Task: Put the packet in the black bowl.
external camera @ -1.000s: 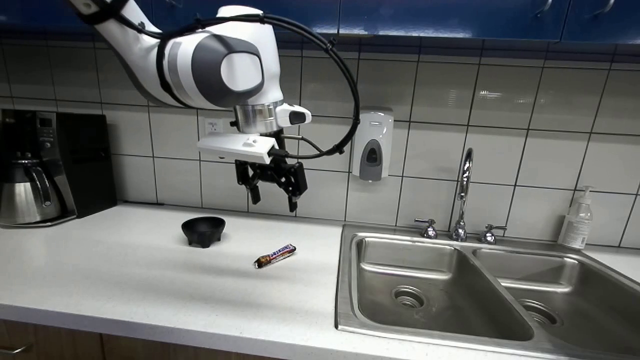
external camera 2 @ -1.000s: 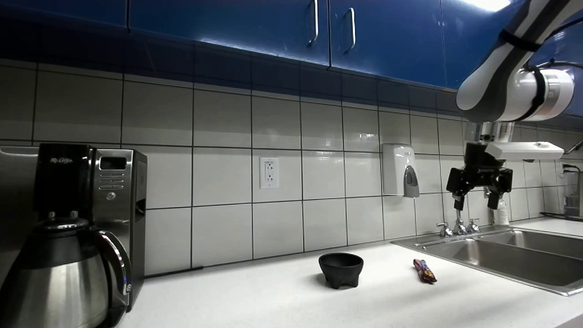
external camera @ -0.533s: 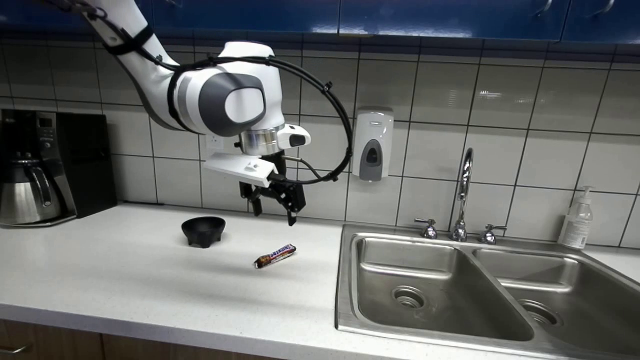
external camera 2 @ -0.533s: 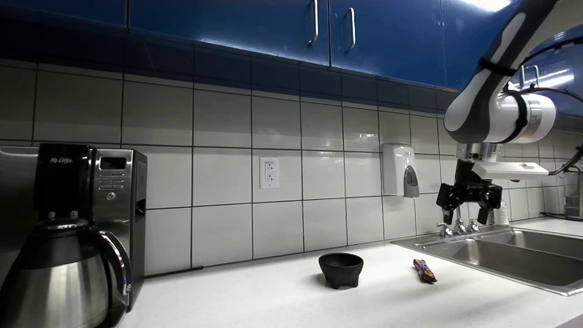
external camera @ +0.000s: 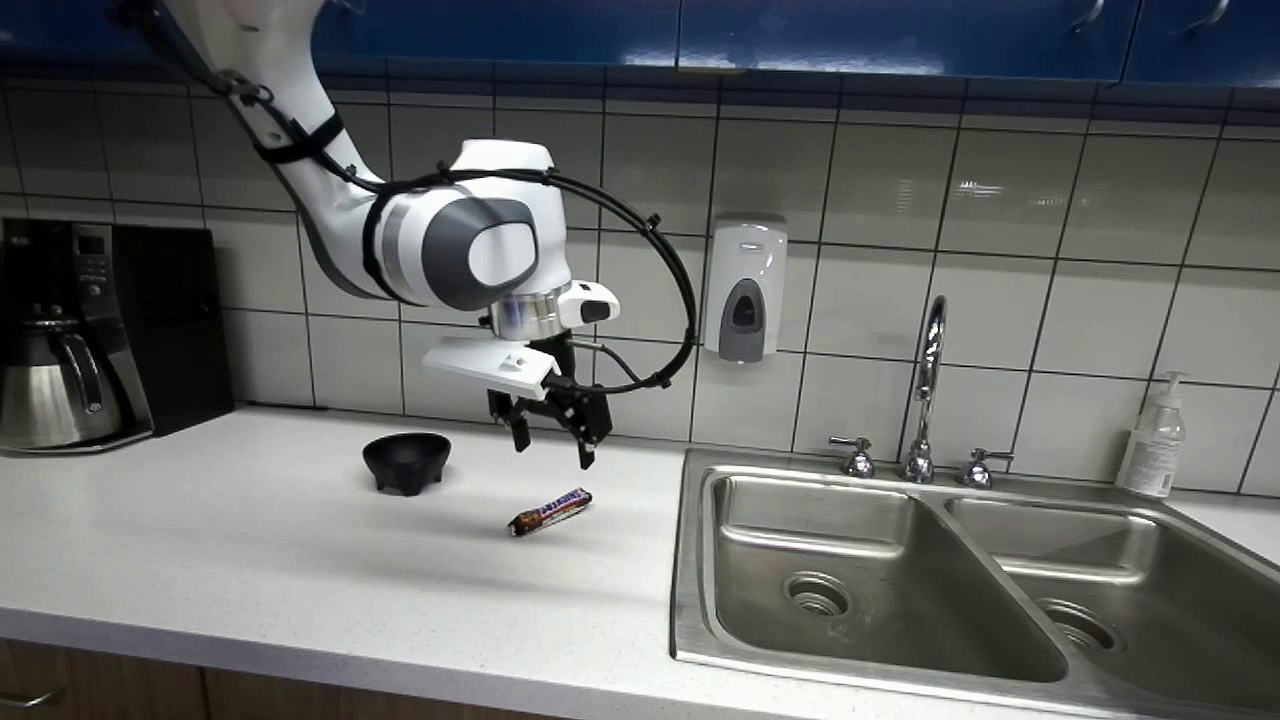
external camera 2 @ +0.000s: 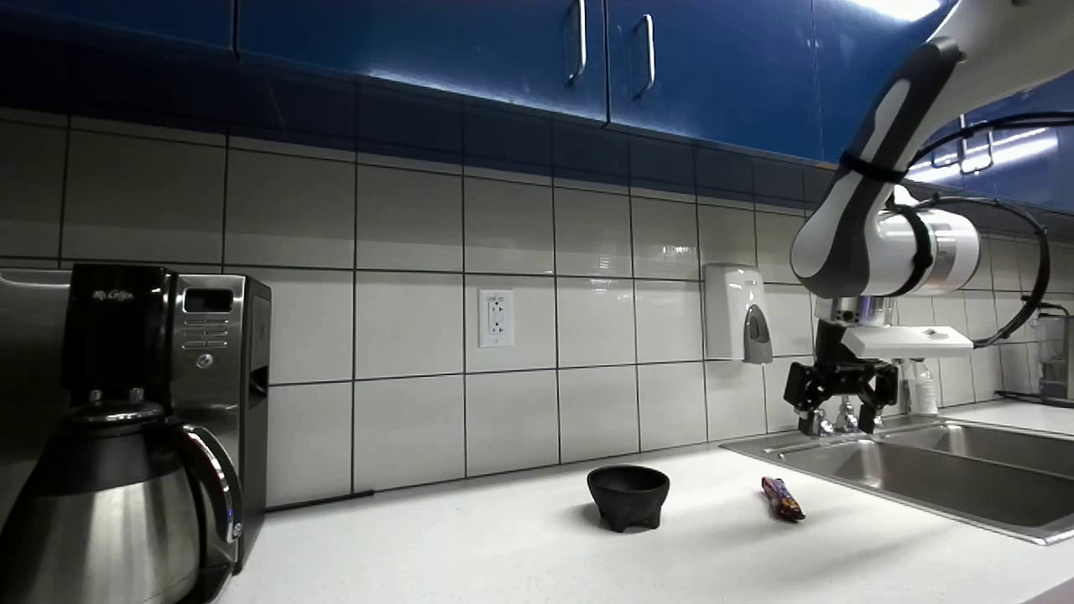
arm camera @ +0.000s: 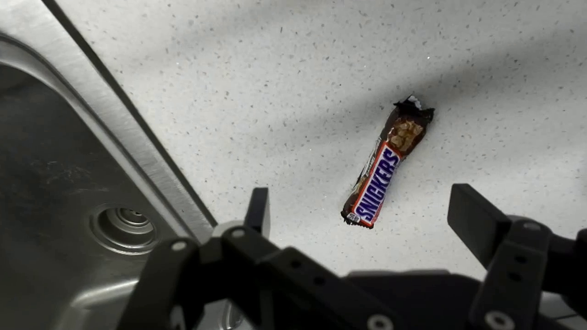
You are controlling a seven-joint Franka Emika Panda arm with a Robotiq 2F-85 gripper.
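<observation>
The packet is a slim dark-brown Snickers bar lying on the counter in both exterior views (external camera: 550,512) (external camera 2: 783,499) and in the wrist view (arm camera: 385,169). The small black bowl stands upright on short feet in both exterior views (external camera: 405,465) (external camera 2: 628,499); it is out of the wrist view. No contents show inside it. My gripper is open, empty and pointing down above the counter in both exterior views (external camera: 554,453) (external camera 2: 839,428). In the wrist view the packet lies tilted between and beyond the spread fingertips (arm camera: 360,199), apart from them.
A steel double sink (external camera: 820,560) with a faucet (external camera: 930,390) lies beside the packet. A coffee maker (external camera 2: 151,419) stands past the bowl. A soap dispenser (external camera: 747,290) hangs on the tiled wall behind. Blue cabinets (external camera 2: 419,59) hang above.
My arm and open gripper have come down toward the counter. In an exterior view the gripper has also shifted toward the packet and bowl. The packet and bowl have not moved.
</observation>
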